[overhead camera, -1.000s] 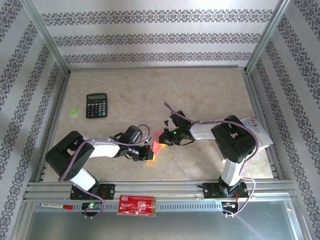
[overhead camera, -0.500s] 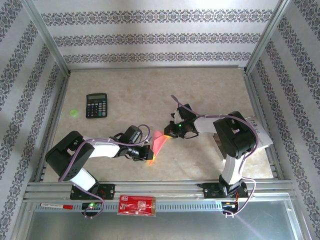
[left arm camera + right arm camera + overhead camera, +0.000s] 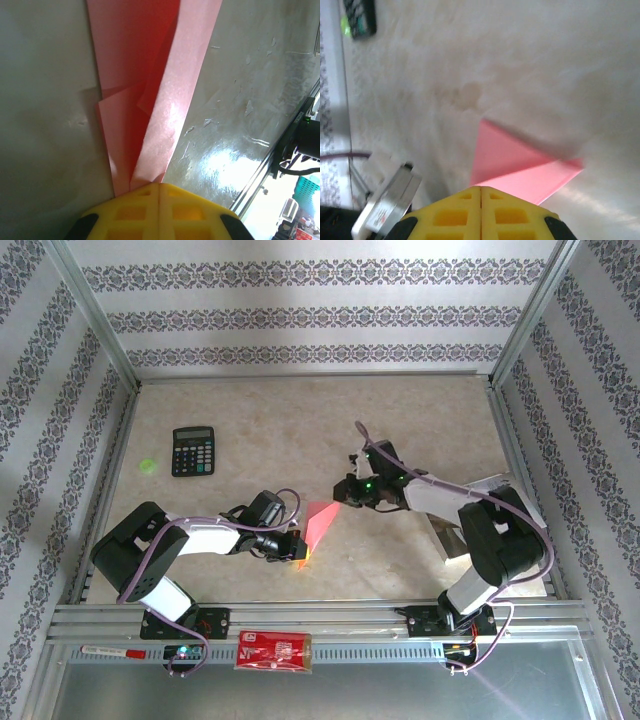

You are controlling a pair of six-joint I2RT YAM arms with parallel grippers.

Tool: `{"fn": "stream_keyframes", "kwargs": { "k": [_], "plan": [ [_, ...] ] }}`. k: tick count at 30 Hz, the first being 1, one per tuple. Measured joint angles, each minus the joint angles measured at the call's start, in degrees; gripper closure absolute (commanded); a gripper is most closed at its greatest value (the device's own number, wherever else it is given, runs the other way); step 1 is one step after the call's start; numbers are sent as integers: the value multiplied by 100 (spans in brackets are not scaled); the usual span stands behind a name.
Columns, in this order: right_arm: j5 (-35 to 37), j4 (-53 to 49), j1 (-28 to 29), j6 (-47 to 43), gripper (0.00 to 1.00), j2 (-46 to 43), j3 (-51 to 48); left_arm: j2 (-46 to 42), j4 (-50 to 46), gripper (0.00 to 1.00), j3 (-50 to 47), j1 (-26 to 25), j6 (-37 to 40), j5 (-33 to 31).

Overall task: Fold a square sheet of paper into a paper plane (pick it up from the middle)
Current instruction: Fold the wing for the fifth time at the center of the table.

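The square sheet of paper (image 3: pixel 322 525) is pink-red and folded into a long pointed paper plane shape, lying on the table between the two arms. My left gripper (image 3: pixel 299 552) is shut on its narrow near end. In the left wrist view the yellow jaws (image 3: pixel 159 185) are pressed together on the creased layers of the paper (image 3: pixel 150 100). My right gripper (image 3: pixel 346 497) is shut at the wide far end. In the right wrist view its tips (image 3: pixel 480 187) sit at the edge of the paper (image 3: pixel 520 155); I cannot tell whether they pinch it.
A black calculator (image 3: pixel 193 451) lies at the back left, with a small green dot (image 3: pixel 148 466) beside it. A white printed leaflet (image 3: pixel 510 502) lies by the right wall. A red packet (image 3: pixel 274 651) and a pen (image 3: pixel 110 651) rest on the front rail.
My right gripper has moved back and to the right, away from the left one. More of the pink paper now shows spread between them. The left gripper has not moved.
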Motion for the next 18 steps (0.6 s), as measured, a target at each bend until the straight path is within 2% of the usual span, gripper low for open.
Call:
{"fn": "stream_keyframes", "kwargs": {
  "k": [9,18],
  "plan": [
    [50,592,1071,723,94,245,-601,-24,-72,100,28,0,-4,-50],
    [173,1084,1519,1307,95,323,-940,-26,-81,100,28,0,-4,-61]
  ]
}}
